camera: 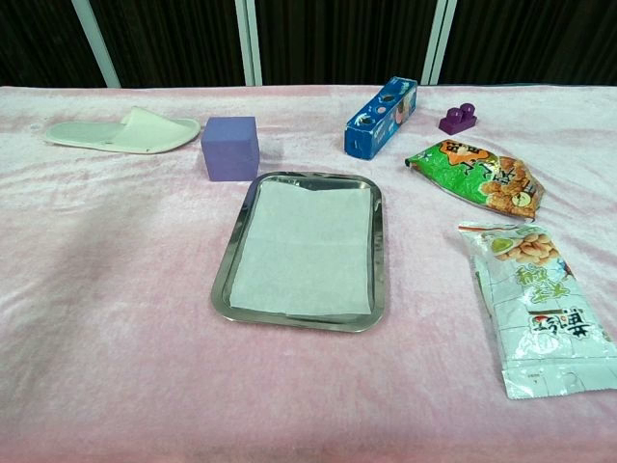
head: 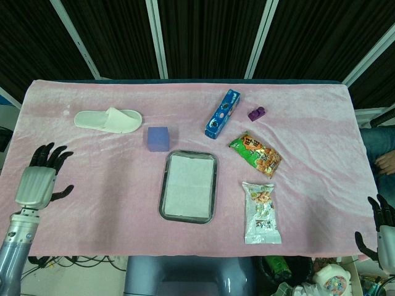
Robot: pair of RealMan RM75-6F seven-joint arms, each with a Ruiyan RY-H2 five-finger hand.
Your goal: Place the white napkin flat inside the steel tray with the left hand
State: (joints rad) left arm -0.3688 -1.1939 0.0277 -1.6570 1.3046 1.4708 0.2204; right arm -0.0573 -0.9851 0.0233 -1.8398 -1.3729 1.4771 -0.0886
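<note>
The white napkin (head: 188, 184) (camera: 306, 247) lies flat inside the steel tray (head: 163, 206) (camera: 221, 294) near the middle of the pink cloth. My left hand (head: 39, 181) hovers far off at the table's left edge in the head view, fingers spread, holding nothing. It does not show in the chest view. My right hand (head: 384, 231) sits at the bottom right corner of the head view, off the table, fingers apart and empty.
A purple cube (head: 158, 138) (camera: 229, 148) stands just beyond the tray's far left corner. A white slipper (head: 108, 119) lies at the back left. A blue box (head: 222, 113), a purple toy (head: 257, 113) and two snack bags (head: 256, 154) (head: 261, 212) lie right of the tray.
</note>
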